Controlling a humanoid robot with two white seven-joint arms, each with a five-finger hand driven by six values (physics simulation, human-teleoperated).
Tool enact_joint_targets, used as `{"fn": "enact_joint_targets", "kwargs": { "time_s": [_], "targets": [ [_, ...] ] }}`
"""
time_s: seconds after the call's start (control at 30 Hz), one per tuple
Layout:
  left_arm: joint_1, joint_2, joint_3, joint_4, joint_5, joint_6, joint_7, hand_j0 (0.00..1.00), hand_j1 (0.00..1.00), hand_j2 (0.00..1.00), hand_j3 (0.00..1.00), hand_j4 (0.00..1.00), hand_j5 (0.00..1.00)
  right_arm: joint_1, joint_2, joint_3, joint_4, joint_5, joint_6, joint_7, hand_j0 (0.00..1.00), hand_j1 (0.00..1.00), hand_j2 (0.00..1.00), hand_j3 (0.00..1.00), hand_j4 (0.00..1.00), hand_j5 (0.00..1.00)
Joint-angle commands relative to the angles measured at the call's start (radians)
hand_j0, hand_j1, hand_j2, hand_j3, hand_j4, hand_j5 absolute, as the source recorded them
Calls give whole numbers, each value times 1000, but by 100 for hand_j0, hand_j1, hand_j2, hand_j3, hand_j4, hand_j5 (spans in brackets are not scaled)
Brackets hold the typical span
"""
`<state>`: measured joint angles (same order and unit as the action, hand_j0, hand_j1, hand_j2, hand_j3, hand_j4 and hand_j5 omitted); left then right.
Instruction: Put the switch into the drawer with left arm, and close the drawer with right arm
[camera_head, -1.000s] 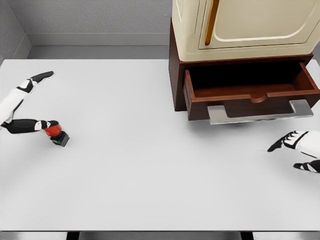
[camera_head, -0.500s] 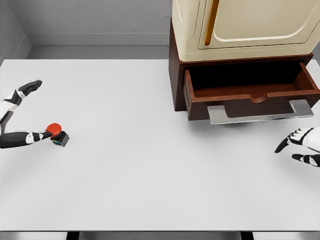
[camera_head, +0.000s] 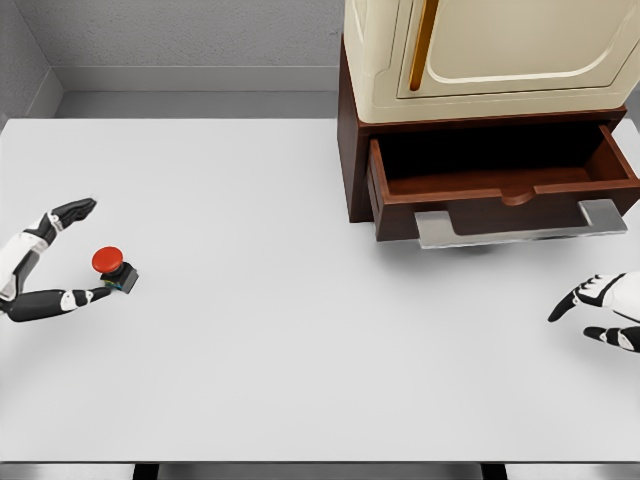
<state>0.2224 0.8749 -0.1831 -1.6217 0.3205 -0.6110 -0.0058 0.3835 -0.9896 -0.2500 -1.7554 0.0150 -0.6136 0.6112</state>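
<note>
While sliding nearer along the table, left hand (camera_head: 45, 262) has closed in slightly around the switch (camera_head: 113, 268): lower finger now touching the black base from the near side, upper finger dropped closer from the far left, yet apart from the red button. Not clamped; fingers spread, nothing held. Meaning for the task, as a judgement: grasp being re-set, not finished, so pick-up and carry to the drawer all remain.

Switch itself unmoved, on the white table (camera_head: 300, 350) at far left, well apart from the drawer (camera_head: 505, 185), which stands pulled open and empty under the cream cabinet (camera_head: 490, 50), metal handle (camera_head: 520, 225) facing near.

Right hand (camera_head: 600, 310) at the right edge, drawn slightly back, fingers loosely spread, holding nothing, near the handle but not touching.

Counted: one switch, one drawer, two handles, one cabinet, two hands.
</note>
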Motion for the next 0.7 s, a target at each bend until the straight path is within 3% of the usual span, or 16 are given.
{"fn": "enact_joint_targets", "kwargs": {
  "time_s": [0.0,0.23,0.37,0.5,0.67],
  "targets": [
    [0,-7,-21,26,28,0,0,93,93,93,93,93,93,2,-3,5,-1,-7,3,0,61,61,61,61,61,61],
    [-14,-73,-30,49,28,0,-3,93,93,93,93,93,93,29,-1,-5,-1,-6,3,0,62,62,62,62,62,62],
    [-87,-108,-73,118,29,0,-6,93,93,93,93,93,93,44,-1,-5,1,-6,3,0,62,62,62,62,62,62],
    [-92,-131,-87,140,28,0,-6,93,93,93,93,93,93,46,-1,-28,5,2,3,0,66,66,66,66,66,66],
    [-94,-146,-111,152,25,0,-6,93,93,93,93,93,93,58,-1,-81,-1,-1,3,0,62,62,62,62,62,62]
  ]
}}
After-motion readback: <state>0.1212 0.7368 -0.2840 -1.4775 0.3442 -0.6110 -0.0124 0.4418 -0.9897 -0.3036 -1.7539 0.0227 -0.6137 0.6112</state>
